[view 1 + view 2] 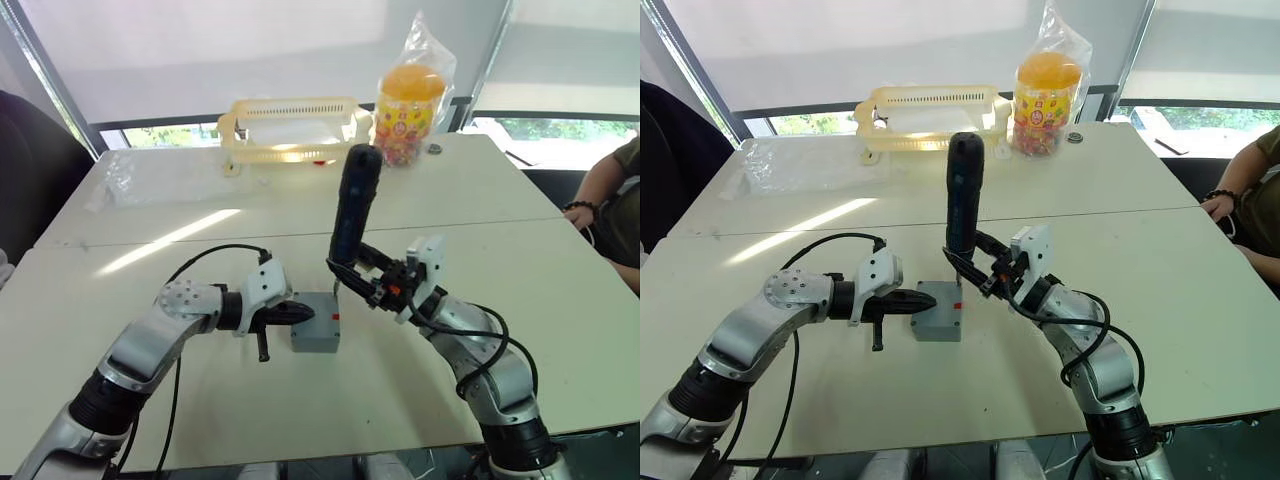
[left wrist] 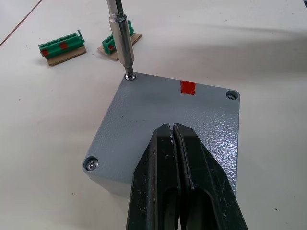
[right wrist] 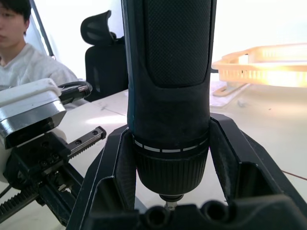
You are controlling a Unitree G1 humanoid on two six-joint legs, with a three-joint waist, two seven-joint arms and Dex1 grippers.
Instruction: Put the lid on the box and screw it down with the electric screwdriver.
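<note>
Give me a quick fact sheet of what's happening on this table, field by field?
lid: on the box, grey, red mark near one edge
screws: heads seen in three corners
screwdriver: upright, bit on a corner screw
right claw: clamped round the screwdriver
left claw: shut, tips pressing on the lid
green blocks: two, on the table beyond the box
far side: yellow tray, candy jar in a bag
person: arm at the right edge
</note>
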